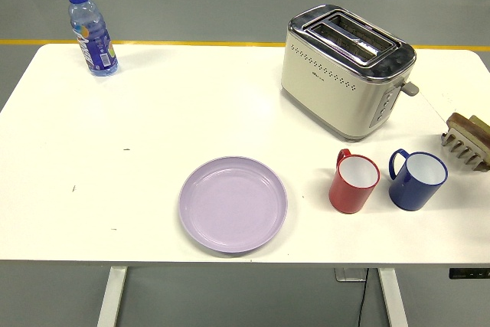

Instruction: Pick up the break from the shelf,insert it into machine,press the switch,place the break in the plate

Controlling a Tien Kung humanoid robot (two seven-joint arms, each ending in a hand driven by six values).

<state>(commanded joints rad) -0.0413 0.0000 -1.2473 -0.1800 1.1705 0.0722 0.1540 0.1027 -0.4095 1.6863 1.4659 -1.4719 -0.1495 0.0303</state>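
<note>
A cream and chrome toaster (348, 70) stands at the back right of the white table (153, 128), its two top slots showing nothing inside and its lever (410, 88) on the right end. A lilac plate (233, 204) lies bare near the front edge. At the right edge a wooden rack (467, 142) holds a brown slice of bread, partly cut off by the picture's border. Neither robot hand appears in the head view.
A red mug (354, 181) and a blue mug (416, 179) stand side by side in front of the toaster, between it and the near edge. A water bottle with a blue cap (92, 32) stands at the back left. Cables lie on the floor beyond.
</note>
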